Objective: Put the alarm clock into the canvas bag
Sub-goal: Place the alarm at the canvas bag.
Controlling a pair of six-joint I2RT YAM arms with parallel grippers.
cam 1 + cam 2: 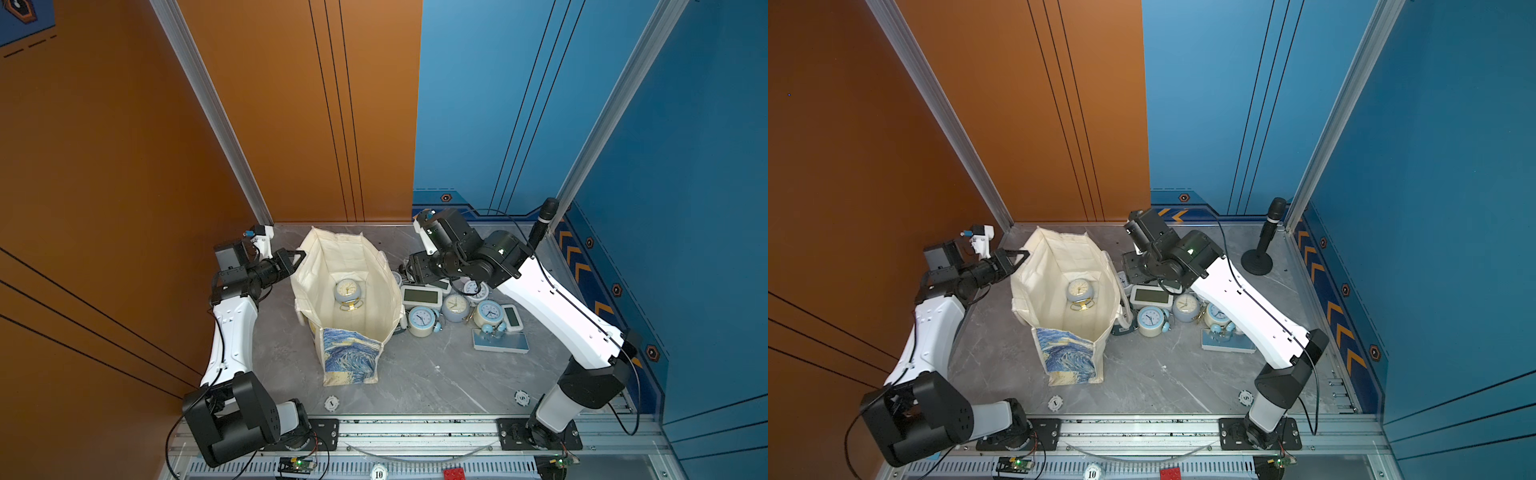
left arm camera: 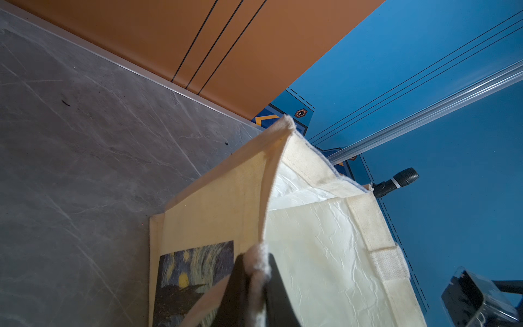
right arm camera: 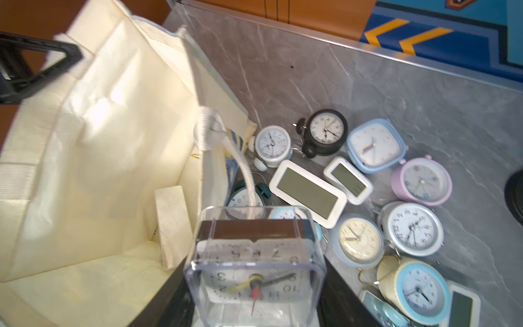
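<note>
The cream canvas bag (image 1: 320,266) (image 1: 1050,262) stands open at the middle of the table, its starry-night print (image 1: 351,357) facing the front. My left gripper (image 1: 300,254) (image 2: 257,260) is shut on the bag's left rim (image 2: 283,147) and holds it up. My right gripper (image 3: 254,283) (image 1: 409,270) is shut on a clear square alarm clock (image 3: 252,240). It hangs just outside the bag's right wall (image 3: 209,158), above the pile of clocks. A round grey-blue clock on a gold stand (image 1: 348,293) (image 1: 1080,291) lies inside the bag.
Several round and digital clocks (image 1: 457,307) (image 3: 410,229) lie heaped on the table right of the bag. A microphone on a stand (image 1: 542,224) is at the back right corner. Two round numbered chips (image 1: 331,402) (image 1: 522,398) sit near the front edge.
</note>
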